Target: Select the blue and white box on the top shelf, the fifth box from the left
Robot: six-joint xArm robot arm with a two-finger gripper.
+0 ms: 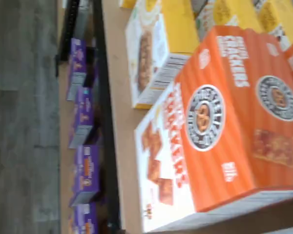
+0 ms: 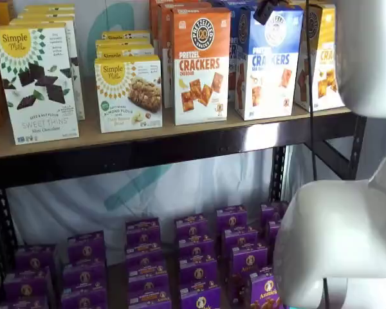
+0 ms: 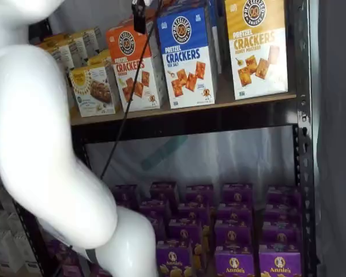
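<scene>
Gripper (image 3: pixel 139 16) hangs from above in both shelf views, only dark fingers showing; grip state cannot be told. Blue and white box (image 3: pixel 188 57) stands just beside and below it on the top shelf (image 3: pixel 248 98), wedged between orange box (image 3: pixel 132 66) and yellow-topped box (image 3: pixel 256 46), front edge free.

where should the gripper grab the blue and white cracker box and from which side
Grip the blue and white box near its blue top, from above and in front. It stands upright at the front edge of the top shelf, with the orange cheddar box close on one side, so its side faces look hard to reach. The gripper hangs near that top edge.
</scene>
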